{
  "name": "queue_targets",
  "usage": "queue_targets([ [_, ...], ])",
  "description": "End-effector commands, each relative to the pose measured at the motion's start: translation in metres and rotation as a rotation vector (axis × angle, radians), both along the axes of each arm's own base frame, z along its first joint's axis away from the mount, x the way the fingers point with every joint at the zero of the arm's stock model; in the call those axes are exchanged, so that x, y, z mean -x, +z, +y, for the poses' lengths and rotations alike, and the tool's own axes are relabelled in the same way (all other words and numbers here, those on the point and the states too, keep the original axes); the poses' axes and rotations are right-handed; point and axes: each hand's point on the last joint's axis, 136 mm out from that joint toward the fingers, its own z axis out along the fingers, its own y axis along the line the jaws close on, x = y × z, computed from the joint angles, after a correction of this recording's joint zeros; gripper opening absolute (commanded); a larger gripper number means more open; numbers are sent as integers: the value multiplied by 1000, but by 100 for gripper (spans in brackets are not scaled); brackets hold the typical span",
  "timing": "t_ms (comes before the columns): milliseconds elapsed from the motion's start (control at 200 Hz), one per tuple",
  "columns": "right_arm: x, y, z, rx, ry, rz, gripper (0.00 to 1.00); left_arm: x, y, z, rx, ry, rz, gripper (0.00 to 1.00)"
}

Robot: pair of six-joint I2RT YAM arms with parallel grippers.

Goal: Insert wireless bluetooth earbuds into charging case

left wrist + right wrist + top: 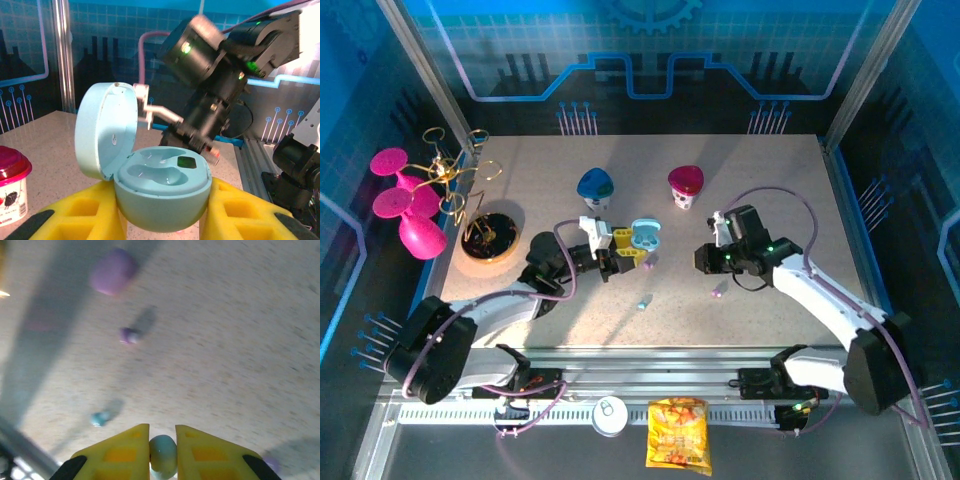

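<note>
Speckled beige table [770, 170], blue circuit-patterned walls [520, 30], aluminium frame posts [420, 70], cool blue light

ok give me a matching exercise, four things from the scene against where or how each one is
1 blue case
2 lilac earbud
3 snack bag
4 right pincer

a shut on a blue earbud
b loose on the table
c lid open, gripped by the left pincer
d on the front rail

Pairs: 1-c, 2-b, 3-d, 4-a

Open pale-blue charging case [162, 195] in left claw [160, 220], right arm [210, 75] behind
</note>
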Motion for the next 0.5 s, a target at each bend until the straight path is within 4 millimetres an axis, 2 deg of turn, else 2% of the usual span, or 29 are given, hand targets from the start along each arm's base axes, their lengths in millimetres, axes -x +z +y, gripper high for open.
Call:
queue_targets([
  [0, 7, 43, 25, -203, 98, -71, 12, -7, 14, 1, 40, 16, -44, 25],
  [270, 16, 124, 52, -464, 197, -240, 11, -12, 12, -6, 47, -14, -28, 24],
  [390, 19, 146, 64, -530, 240, -287, 11, -13, 12, -7, 52, -21, -25, 24],
  [495, 20, 155, 75, -556, 273, -306, 11, -12, 11, -8, 47, -28, -24, 24],
])
